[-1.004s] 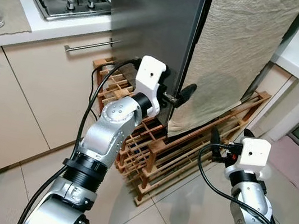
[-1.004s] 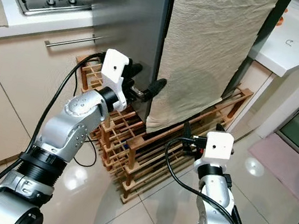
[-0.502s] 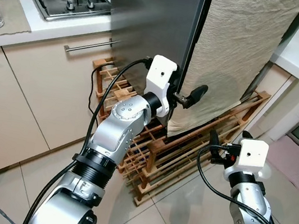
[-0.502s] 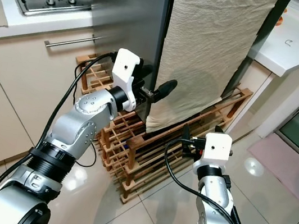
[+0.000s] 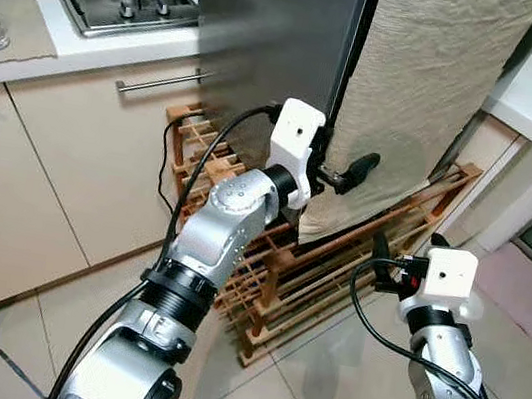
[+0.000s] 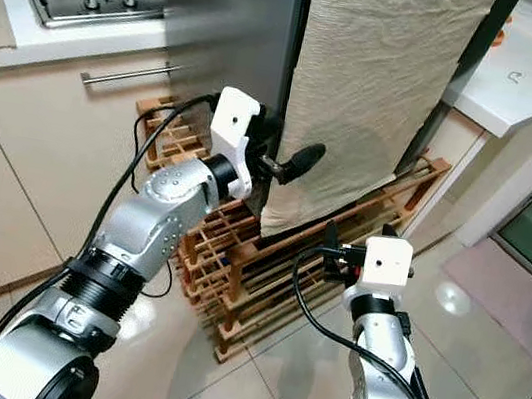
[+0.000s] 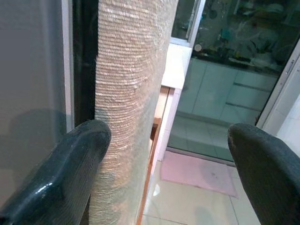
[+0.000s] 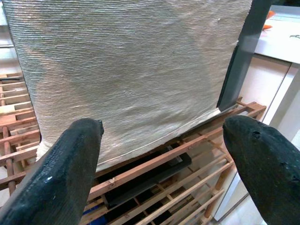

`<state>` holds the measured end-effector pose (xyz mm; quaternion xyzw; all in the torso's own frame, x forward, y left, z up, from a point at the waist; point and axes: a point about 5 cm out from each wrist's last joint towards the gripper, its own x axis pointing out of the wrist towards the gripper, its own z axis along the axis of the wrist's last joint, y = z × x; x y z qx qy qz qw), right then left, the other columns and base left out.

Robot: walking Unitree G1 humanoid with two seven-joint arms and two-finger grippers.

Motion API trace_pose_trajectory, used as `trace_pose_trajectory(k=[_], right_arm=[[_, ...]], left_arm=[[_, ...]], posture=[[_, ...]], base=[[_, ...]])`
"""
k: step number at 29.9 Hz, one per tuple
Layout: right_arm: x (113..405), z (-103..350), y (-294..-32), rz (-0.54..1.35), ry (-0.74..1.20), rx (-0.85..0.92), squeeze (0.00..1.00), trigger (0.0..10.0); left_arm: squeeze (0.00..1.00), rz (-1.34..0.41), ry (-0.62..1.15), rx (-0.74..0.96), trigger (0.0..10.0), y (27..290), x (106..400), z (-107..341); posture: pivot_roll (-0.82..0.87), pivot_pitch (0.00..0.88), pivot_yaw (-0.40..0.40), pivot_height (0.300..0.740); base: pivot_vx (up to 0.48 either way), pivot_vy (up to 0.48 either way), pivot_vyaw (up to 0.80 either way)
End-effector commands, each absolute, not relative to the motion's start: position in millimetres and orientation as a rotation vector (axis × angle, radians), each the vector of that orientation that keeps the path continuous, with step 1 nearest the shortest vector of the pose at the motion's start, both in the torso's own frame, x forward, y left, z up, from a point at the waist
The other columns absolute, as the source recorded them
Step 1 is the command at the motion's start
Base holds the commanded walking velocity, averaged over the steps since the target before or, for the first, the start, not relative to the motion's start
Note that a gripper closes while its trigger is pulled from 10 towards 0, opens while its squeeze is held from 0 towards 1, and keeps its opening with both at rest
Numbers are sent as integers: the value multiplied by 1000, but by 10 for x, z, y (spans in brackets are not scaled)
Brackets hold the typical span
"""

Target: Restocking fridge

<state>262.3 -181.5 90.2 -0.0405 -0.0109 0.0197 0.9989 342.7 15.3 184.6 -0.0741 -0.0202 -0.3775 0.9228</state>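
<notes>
Left eye view: fridge (image 5: 270, 48), upper centre, looks shut; left gripper (image 5: 343, 174) spread at its cloth-draped (image 5: 436, 85) door edge, right gripper (image 5: 385, 262) spread, idle lower right; restocking barely begun, I'd say

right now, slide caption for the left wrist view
Left gripper, fingers open, at the fridge door's edge draped with a beige cloth.
</notes>
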Motion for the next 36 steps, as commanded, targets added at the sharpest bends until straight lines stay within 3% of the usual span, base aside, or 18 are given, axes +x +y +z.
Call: trace_pose_trajectory(k=[1, 9, 22, 36], right_arm=[[2624, 887, -1818, 43, -13, -88, 0, 10000], [2622, 886, -1820, 43, -13, -91, 0, 10000], [2611, 876, -1848, 41, -6, -99, 0, 10000], [2588, 860, -1807, 85, 5, -82, 0, 10000]], left_arm=[[0, -797, -59, -133, 10000, 76, 3440, 1907], [0, -787, -74, -91, 10000, -22, 3484, 1929], [0, -737, -89, -95, 10000, 125, 3529, 1943], [0, -687, -81, -79, 10000, 93, 3601, 1937]], posture=[[-123, 0, 5, 730], [-135, 0, 7, 730], [-125, 0, -3, 730], [-135, 0, -2, 730]], base=[[0, 0, 0], [0, 0, 0], [0, 0, 0], [0, 0, 0]])
